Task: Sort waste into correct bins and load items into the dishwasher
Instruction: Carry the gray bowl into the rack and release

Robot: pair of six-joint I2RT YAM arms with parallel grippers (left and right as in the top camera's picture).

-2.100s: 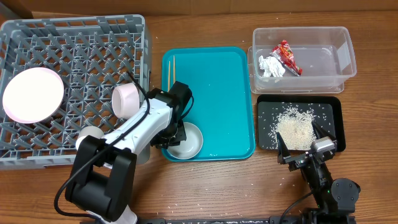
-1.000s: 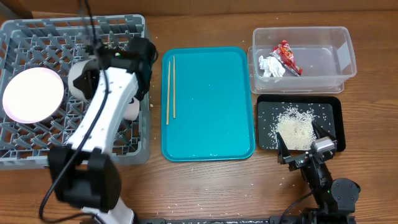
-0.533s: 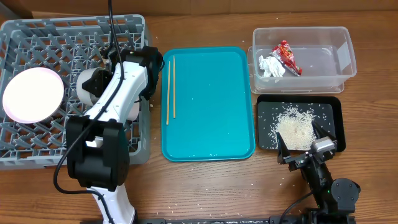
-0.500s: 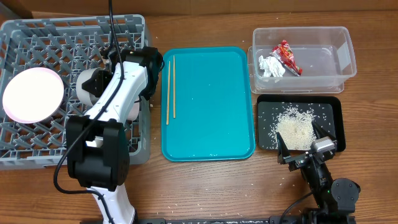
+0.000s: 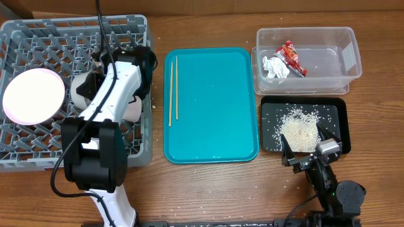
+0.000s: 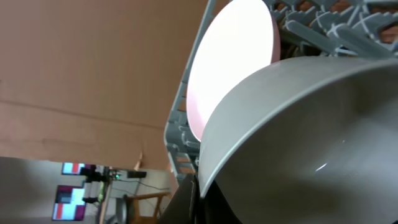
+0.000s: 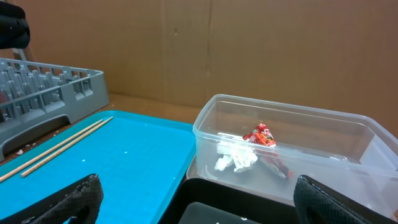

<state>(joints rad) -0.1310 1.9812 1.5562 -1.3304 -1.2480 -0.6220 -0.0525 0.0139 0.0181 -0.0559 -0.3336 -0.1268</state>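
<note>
My left gripper (image 5: pixel 101 70) is over the grey dish rack (image 5: pixel 38 38), shut on the rim of a grey-rimmed bowl (image 5: pixel 81 89). In the left wrist view the bowl (image 6: pixel 298 143) fills the lower right of the frame, with one dark finger (image 6: pixel 194 200) on its rim. A large white plate (image 5: pixel 33 96) stands in the rack beside it and also shows in the left wrist view (image 6: pixel 230 62). A small cup (image 5: pixel 132 108) sits in the rack. Two chopsticks (image 5: pixel 173 88) lie on the teal tray (image 5: pixel 214 126). My right gripper (image 5: pixel 313 149) is open and empty at the black tray's near edge (image 7: pixel 205 214).
The clear tub (image 5: pixel 341 44) holds the red wrapper (image 5: pixel 291 58) and white tissue (image 5: pixel 274 67); both show in the right wrist view (image 7: pixel 261 135). The black tray (image 5: pixel 271 113) holds a pile of rice (image 5: pixel 300 129). Stray grains lie on the black tray around the pile.
My left gripper carried the bowl from the teal tray's near left corner into the rack, then shifted it a little left. The right arm has not moved.
</note>
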